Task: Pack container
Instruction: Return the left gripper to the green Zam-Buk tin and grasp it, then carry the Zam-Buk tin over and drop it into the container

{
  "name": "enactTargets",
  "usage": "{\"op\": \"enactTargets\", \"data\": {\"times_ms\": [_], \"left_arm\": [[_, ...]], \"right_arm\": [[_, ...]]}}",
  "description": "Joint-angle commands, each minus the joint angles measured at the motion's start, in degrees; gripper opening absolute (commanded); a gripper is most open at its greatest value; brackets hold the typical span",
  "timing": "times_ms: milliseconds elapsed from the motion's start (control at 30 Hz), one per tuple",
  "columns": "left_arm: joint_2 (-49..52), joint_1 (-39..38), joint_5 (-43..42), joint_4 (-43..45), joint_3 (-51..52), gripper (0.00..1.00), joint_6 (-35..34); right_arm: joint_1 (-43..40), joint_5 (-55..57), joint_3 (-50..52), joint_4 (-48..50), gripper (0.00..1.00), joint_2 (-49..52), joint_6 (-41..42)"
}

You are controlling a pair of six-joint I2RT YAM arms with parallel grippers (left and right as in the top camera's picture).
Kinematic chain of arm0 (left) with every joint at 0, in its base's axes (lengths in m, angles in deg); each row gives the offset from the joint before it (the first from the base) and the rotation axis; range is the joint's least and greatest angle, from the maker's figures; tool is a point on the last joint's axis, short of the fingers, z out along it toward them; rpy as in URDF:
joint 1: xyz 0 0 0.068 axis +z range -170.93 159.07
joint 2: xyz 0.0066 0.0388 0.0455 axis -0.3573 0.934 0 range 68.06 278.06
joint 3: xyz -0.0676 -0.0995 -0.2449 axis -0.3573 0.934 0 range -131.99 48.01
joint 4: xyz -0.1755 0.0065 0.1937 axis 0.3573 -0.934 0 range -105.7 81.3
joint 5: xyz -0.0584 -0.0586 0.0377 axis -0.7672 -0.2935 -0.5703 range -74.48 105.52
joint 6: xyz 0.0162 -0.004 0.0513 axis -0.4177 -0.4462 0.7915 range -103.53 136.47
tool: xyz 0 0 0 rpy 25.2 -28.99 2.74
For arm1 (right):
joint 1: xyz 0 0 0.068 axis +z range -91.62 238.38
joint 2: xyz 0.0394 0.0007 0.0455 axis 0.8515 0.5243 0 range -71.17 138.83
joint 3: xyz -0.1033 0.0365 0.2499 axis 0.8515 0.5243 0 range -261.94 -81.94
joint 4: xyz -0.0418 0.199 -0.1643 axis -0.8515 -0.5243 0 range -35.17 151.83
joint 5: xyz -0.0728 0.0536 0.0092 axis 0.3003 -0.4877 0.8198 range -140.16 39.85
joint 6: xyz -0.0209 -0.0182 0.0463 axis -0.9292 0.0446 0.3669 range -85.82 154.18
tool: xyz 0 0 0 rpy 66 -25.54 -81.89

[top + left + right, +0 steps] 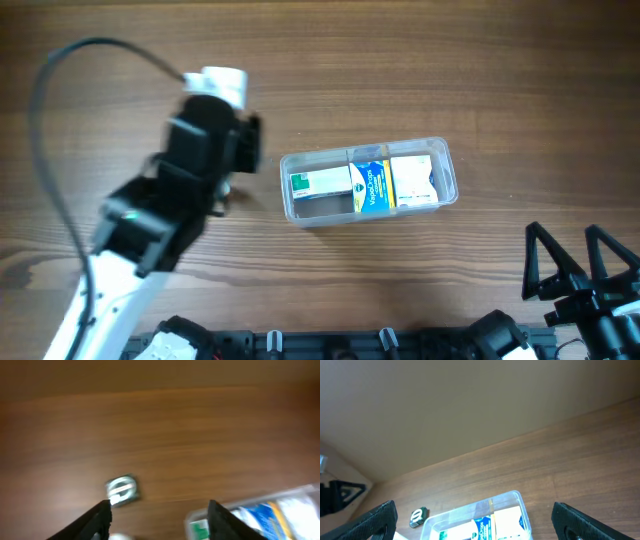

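The container (415,146) is a clear shallow tub in the middle of the table. It holds a white-and-green box (318,183), a blue box (369,187) and a white box (412,180) side by side. The container also shows in the right wrist view (515,496) and at the lower right of the left wrist view (280,494). My left arm (200,150) hovers just left of the tub. My left gripper (159,512) is open and empty above bare wood. My right gripper (575,265) is open and empty, near the front right, apart from the tub.
A small dark packet with a silver face (121,490) lies on the wood left of the tub, just beyond my left finger; it also shows in the right wrist view (418,516). A black cable (60,60) loops over the far left.
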Motion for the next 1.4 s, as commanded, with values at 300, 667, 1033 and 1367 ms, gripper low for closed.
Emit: {"op": "enactTargets", "data": {"times_ms": [300,667,1033,1367], "left_arm": [[17.64,19.67,-14.93,-2.19,0.17,0.66,-0.15],[36.13,19.65,-17.70,6.93,0.17,0.73,-0.17],[49.18,19.69,-19.61,17.44,0.17,0.84,-0.17],[49.68,19.69,-18.10,17.73,0.17,0.78,1.66]], "right_arm": [[0.09,1.14,0.04,0.11,1.00,-0.22,-0.61],[0.09,1.11,0.04,0.11,0.99,-0.22,-0.59],[0.09,1.11,0.04,0.11,1.00,-0.22,-0.59],[0.09,1.11,0.04,0.11,1.00,-0.22,-0.59]]}}
